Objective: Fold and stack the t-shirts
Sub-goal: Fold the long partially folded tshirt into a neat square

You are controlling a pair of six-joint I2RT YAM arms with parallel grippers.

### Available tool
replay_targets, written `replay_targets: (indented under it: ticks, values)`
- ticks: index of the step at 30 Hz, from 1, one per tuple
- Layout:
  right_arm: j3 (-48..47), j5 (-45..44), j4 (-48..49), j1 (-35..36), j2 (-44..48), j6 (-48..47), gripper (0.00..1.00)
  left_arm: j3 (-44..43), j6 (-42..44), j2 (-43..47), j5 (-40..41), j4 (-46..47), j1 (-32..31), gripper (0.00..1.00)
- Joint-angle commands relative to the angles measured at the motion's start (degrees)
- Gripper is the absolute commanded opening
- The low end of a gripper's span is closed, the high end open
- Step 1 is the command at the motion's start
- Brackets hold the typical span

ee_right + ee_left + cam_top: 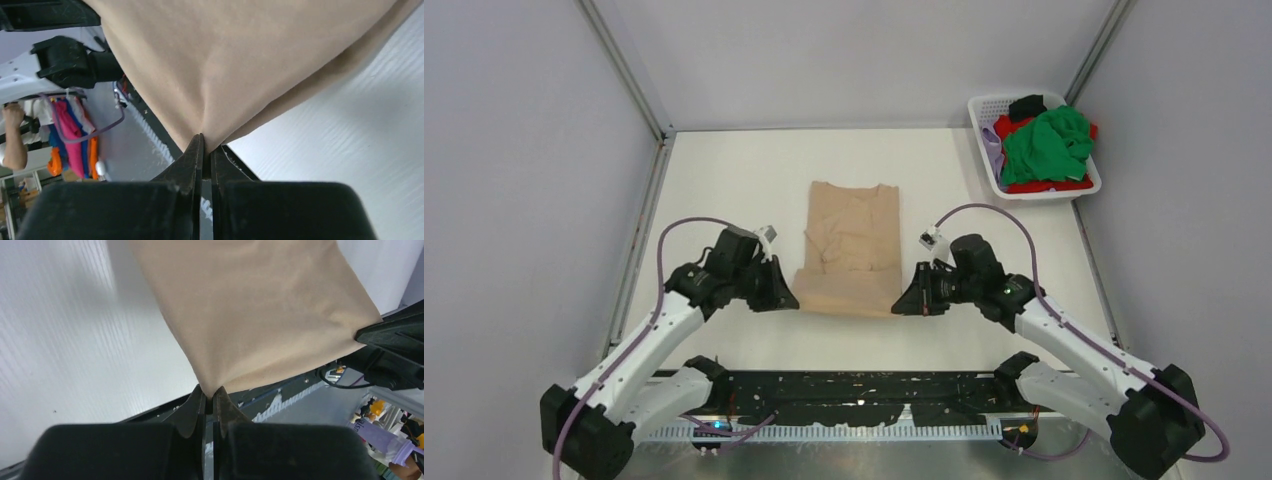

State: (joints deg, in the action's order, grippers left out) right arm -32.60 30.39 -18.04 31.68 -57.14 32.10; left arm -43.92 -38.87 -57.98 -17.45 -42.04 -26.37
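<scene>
The beige t-shirt (852, 250) lies lengthwise on the white table, sleeves folded in, collar at the far end. My left gripper (784, 295) is shut on its near left corner, with the cloth (250, 310) pinched between the fingertips and lifted off the table. My right gripper (907, 300) is shut on its near right corner, and the cloth (235, 60) hangs taut from the tips. The green t-shirt (1049, 145), red t-shirt (1054, 184), black t-shirt (1027, 106) and lilac t-shirt (992, 145) are piled in the basket.
The white mesh basket (985, 108) stands at the far right corner. Metal frame posts rise at the back left (624, 70) and back right (1096, 50). A black rail (854, 395) runs along the near table edge between the arm bases.
</scene>
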Motion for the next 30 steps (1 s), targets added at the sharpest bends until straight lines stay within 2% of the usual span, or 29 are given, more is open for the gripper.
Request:
replay_targets:
  ticks: [1, 4, 8, 12, 17, 23, 28, 30]
  values:
    - [0.06, 6.43, -6.06, 0.8, 7.88, 2.82, 0.05, 1.26, -1.37, 8.75, 0.65, -9.2, -0.86, 0.0]
    - [-0.92, 6.94, -5.66, 0.75, 11.37, 2.77, 0.05, 0.72, -1.47, 12.91, -2.24, -6.72, -0.88, 0.0]
    - [-5.39, 4.8, -5.39, -0.37, 10.3, 0.1, 0.05, -1.51, -0.51, 12.28, -4.29, -2.26, -0.83, 0.0]
    - [-9.71, 3.49, -5.7, -4.02, 6.04, -3.85, 0.05, -6.62, 1.07, 6.49, -1.46, 0.42, 0.37, 0.0]
    - [-13.82, 5.23, -4.33, -9.98, -0.75, -5.94, 0.05, -13.2, 2.92, -3.17, -1.67, 3.46, 3.3, 0.0]
    - [-16.41, 5.68, 3.73, -12.58, -7.84, -2.56, 0.05, -17.41, 4.63, -12.05, -3.99, 7.77, 7.96, 0.0]
    - [-17.85, 5.96, 12.82, -14.56, -12.45, 1.28, 0.05, -22.92, 6.01, -19.23, -5.85, 8.03, 10.43, 0.0]
    - [-19.36, 6.01, 13.62, -15.15, -14.69, 1.43, 0.05, -24.91, 6.47, -21.61, -6.21, 8.37, 10.99, 0.0]
